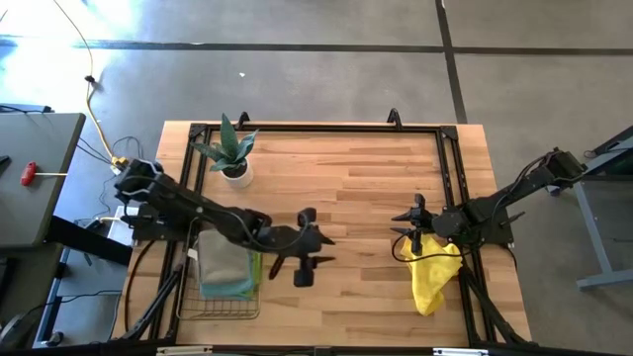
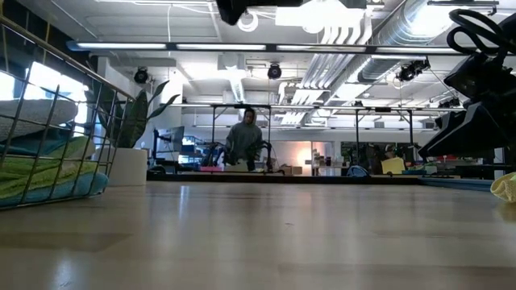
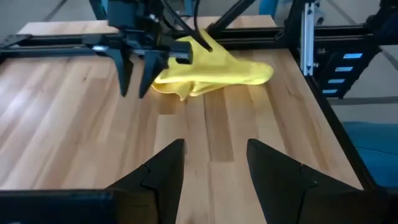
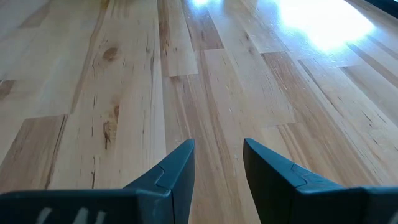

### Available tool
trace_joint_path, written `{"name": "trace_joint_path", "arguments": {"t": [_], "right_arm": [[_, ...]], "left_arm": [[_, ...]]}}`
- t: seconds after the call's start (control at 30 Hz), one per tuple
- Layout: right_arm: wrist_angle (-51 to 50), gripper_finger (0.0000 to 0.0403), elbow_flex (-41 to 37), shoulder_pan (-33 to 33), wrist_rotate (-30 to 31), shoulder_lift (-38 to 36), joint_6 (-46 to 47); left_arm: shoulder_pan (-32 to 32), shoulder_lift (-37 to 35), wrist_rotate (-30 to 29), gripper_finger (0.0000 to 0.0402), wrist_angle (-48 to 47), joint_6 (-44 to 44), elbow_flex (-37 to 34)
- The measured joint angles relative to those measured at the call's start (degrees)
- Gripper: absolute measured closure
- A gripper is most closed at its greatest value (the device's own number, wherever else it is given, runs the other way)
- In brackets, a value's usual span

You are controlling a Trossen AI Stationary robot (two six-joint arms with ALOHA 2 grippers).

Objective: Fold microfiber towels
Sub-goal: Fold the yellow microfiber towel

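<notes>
A yellow microfiber towel [image 1: 435, 277] [image 3: 217, 71] lies crumpled on the wood table near its right edge, partly under my right arm. My right gripper [image 1: 407, 227] [image 4: 217, 144] stands open just left of the towel, close above the bare table, with nothing between its fingers. Whether the arm's underside touches the towel I cannot tell. My left gripper [image 1: 321, 245] [image 3: 214, 144] hangs open and empty over the table's middle, pointing toward the towel. Folded grey, green and teal towels [image 1: 223, 265] [image 2: 40, 161] sit stacked in a wire basket [image 1: 220, 314] at the near left.
A small potted plant [image 1: 232, 148] [image 2: 137, 137] stands at the far left of the table. A black metal frame [image 1: 450, 168] runs along the far and right edges. Bare wood lies between the two grippers. A person [image 2: 244, 141] stands far back in the room.
</notes>
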Motion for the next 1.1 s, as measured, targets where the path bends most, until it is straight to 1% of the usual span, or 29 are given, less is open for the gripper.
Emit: {"name": "trace_joint_path", "arguments": {"t": [0.2,0.4,0.5,0.73,0.93,1.0,1.1], "right_arm": [[0.0,0.0274,0.0,0.0,0.0,0.0,0.0],[0.2,0.0274,0.0,0.0,0.6,0.0,0.0],[0.5,0.0274,0.0,0.0,0.5,0.0,1.3],[6.5,0.0274,0.0,0.0,0.9,0.0,14.4],[12.1,0.0274,0.0,0.0,0.3,0.0,30.3],[13.2,0.0274,0.0,0.0,0.4,0.0,33.1],[13.0,0.0274,0.0,0.0,0.6,0.0,34.9]], "left_arm": [[-0.2,5.8,-0.2,0.0238,4.8,-2.5,0.0],[-0.9,10.2,-0.7,0.0238,8.8,-9.7,0.0],[-1.5,11.6,-0.9,0.0238,10.7,-10.9,0.0],[-2.2,11.7,-1.1,0.0238,13.8,-6.3,0.0],[-2.2,11.7,-1.1,0.0238,14.8,-4.1,0.0],[-2.2,11.7,-1.1,0.0238,15.0,-4.1,0.0],[-2.2,11.7,-1.1,0.0238,15.0,-4.1,0.0]]}}
